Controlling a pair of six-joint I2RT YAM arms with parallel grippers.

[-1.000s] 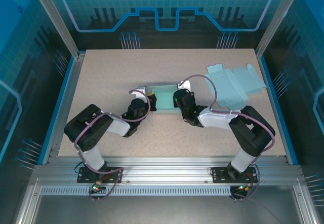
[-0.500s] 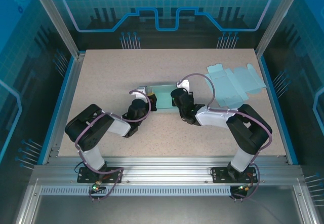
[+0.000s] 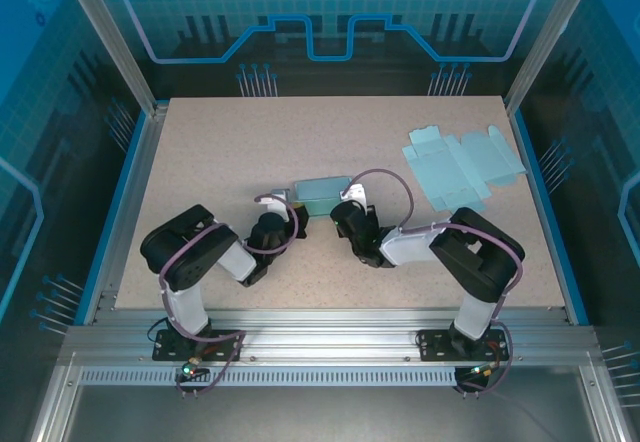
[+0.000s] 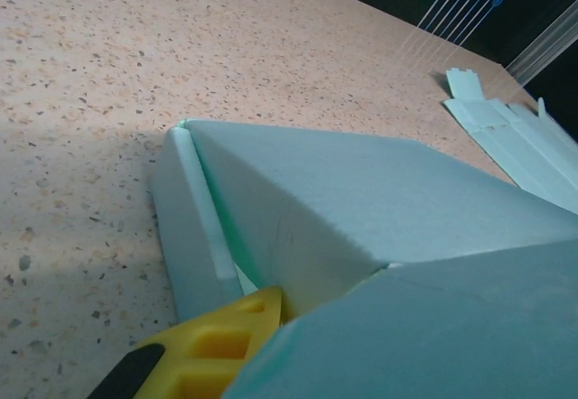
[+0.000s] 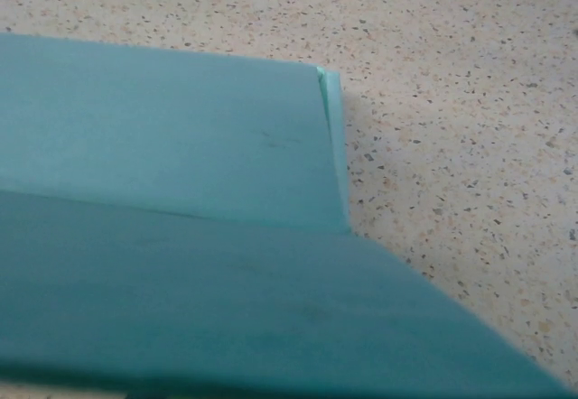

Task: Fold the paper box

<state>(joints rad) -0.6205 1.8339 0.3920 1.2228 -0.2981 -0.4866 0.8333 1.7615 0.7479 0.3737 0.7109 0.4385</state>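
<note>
From above, the box (image 3: 322,196) lay near the middle of the table (image 3: 200,142), a half-folded teal shape with its long side running left to right. The left gripper (image 3: 289,205) reached in from the near side and met the box's left end. The right gripper (image 3: 346,206) did the same at the right end, so the box sat between the two, touching both. A pile of flat sheets (image 3: 462,162) of the same teal paper lay well apart, toward the far right corner of the table.

In the left wrist view, the box rose just ahead of the camera, one panel tilted up over a narrow side wall that stood up from the table. A yellow finger (image 4: 230,340) pressed against the box's near lower edge, at the crease under the raised panel. Whether this gripper was clamped on the paper or loose could not be told. The flat sheets showed at the far right.

In the right wrist view, a box panel spanned the lower frame, very close, with another panel behind it ending in a short upright flap. This gripper was closed tight; whether it pinched the paper could not be told.
</note>
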